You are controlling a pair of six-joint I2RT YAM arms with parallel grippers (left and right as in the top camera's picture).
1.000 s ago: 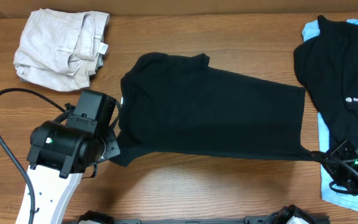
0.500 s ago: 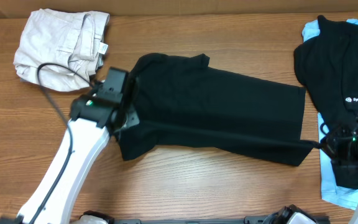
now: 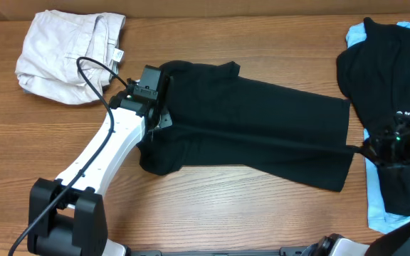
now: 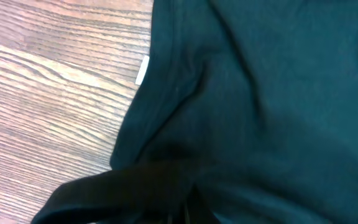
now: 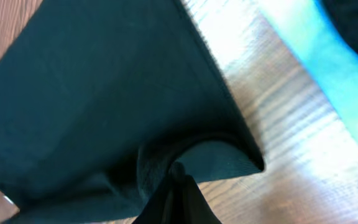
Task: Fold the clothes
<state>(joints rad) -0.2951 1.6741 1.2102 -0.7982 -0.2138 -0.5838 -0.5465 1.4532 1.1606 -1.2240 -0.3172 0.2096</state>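
Black T-shirt [image 3: 262,121] flat at centre of wooden table [image 3: 226,213], near edge lifted into taut line. Left gripper [image 3: 159,121] clamped on sleeve-side edge; right gripper [image 3: 366,149] clamped on hem corner. Advice: hold tension, carry both ends level, align with far edge before release.

Matt black cloth T-shirt [image 3: 262,117] on grained wooden table [image 3: 226,217].

Overhead looks straight down on the table [image 3: 226,213] — both wrist views press close, sharing the black T-shirt [image 3: 262,128].
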